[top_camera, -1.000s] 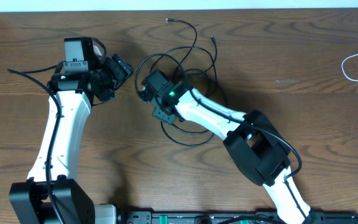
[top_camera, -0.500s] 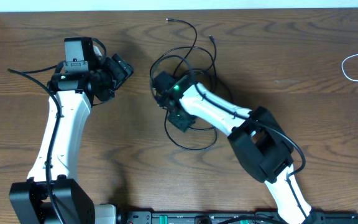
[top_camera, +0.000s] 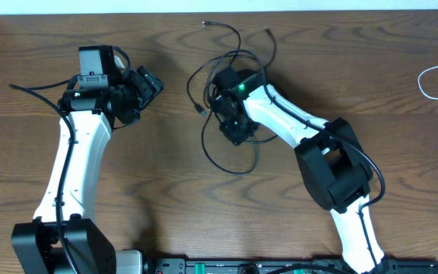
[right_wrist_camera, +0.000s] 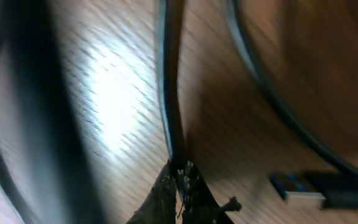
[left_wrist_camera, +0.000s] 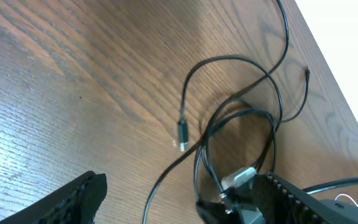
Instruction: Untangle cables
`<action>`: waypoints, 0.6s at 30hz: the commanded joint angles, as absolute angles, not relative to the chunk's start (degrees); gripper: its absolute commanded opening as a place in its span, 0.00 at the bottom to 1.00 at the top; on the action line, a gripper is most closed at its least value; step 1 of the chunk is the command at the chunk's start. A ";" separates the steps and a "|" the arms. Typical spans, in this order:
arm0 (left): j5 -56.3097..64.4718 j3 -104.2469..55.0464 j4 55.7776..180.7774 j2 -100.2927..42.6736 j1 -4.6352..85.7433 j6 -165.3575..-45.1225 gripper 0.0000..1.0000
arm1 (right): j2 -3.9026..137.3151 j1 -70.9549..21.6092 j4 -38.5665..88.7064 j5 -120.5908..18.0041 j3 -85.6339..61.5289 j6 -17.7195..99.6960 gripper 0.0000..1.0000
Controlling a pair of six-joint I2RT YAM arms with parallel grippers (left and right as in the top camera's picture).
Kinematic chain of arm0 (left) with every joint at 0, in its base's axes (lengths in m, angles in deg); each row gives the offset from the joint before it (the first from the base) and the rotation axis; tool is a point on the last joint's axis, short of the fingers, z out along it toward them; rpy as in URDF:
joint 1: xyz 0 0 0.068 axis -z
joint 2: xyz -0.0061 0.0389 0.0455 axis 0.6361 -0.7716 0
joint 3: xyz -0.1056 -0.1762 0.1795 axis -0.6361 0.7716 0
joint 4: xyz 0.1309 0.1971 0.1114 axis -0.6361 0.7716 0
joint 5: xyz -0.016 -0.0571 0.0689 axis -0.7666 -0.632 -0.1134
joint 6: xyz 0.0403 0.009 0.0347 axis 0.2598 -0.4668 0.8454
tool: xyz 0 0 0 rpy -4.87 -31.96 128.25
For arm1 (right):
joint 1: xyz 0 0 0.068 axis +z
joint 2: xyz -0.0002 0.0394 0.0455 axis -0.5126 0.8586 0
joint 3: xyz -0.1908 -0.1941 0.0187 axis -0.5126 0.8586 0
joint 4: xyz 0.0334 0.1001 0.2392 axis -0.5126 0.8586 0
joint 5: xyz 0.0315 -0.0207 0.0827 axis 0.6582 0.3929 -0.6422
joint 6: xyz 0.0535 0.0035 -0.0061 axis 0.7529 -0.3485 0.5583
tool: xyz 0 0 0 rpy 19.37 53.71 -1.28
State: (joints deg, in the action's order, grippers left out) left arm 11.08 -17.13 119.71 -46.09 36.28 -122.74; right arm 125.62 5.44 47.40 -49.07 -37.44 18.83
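With the right end effector [right_wrist_camera: 179, 169] clamped on one black cable [right_wrist_camera: 169, 74] in the tangle [left_wrist_camera: 247, 112] at the far middle of the surface [top_camera: 356, 61], draw it out slowly to the right, keeping the open left end effector [top_camera: 149, 82] still, clear of the remaining loops.

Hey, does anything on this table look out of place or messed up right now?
The thin black cables lie snarled in overlapping loops at the top middle of the wooden table, one strand pinched in the right pincer. A short white cable sits alone near the right edge, apart from the rest. Nothing looks damaged.
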 commanded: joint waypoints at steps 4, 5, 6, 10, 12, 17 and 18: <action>11.88 -17.41 119.84 -46.81 36.37 -121.71 0.80 | 122.32 3.05 50.00 -59.57 -39.43 17.60 0.01; 11.86 -17.41 119.84 -46.81 36.37 -121.71 0.80 | 120.64 1.76 50.33 -61.10 -40.15 17.60 0.01; 11.86 -17.41 119.84 -46.81 36.37 -121.71 0.80 | 118.78 0.10 50.65 -63.02 -40.91 17.60 0.01; 11.86 -17.41 119.84 -46.81 36.37 -121.71 0.80 | 110.74 -9.03 52.62 -71.33 -44.11 17.60 0.01; 11.86 -17.43 119.86 -46.81 36.37 -121.71 0.80 | 107.26 -14.52 53.32 -72.99 -45.26 18.19 0.01; 11.86 -17.41 119.86 -46.81 36.37 -121.71 0.80 | 101.21 -31.77 53.98 -71.15 -47.80 23.00 0.01; 11.86 -17.41 119.86 -46.81 36.37 -121.71 0.80 | 100.73 -35.20 53.84 -70.36 -48.35 24.33 0.01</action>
